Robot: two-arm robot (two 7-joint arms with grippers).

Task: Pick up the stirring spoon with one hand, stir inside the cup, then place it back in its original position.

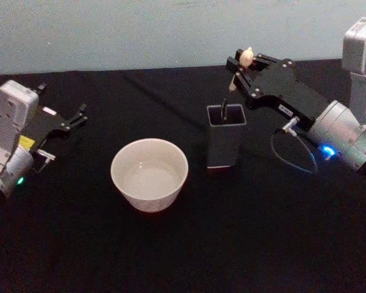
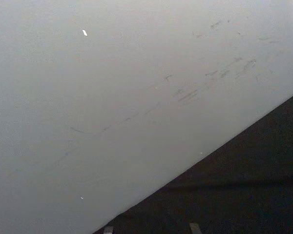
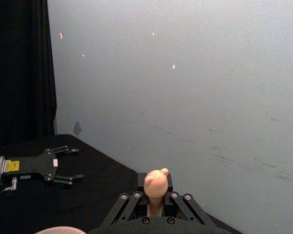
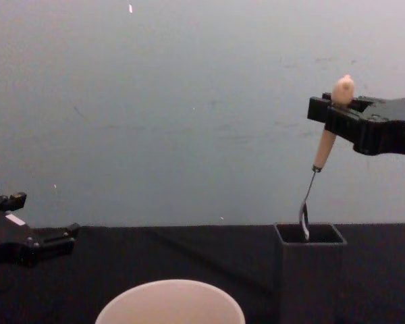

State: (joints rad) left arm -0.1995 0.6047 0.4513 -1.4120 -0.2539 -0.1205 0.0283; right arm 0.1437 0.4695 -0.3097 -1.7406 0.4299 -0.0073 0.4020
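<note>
Chest view: right end effector (image 4: pixel 334 108) pinching stirring spoon (image 4: pixel 322 149), bowl at holder's mouth

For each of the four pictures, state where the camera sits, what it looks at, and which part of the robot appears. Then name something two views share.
Head: high, looking down at the cup, holder, both arms.
Chest: low, looking across at the right pincer holding the stirring spoon.
Left wrist: faces wall and table edge.
Right wrist: sees its own pincer on the spoon's knob, left pincer beyond.
Shared: head and chest both show cup and holder.

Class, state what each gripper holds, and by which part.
The right gripper holds the stirring spoon by its wooden handle, just under the knob. The left gripper holds nothing.
</note>
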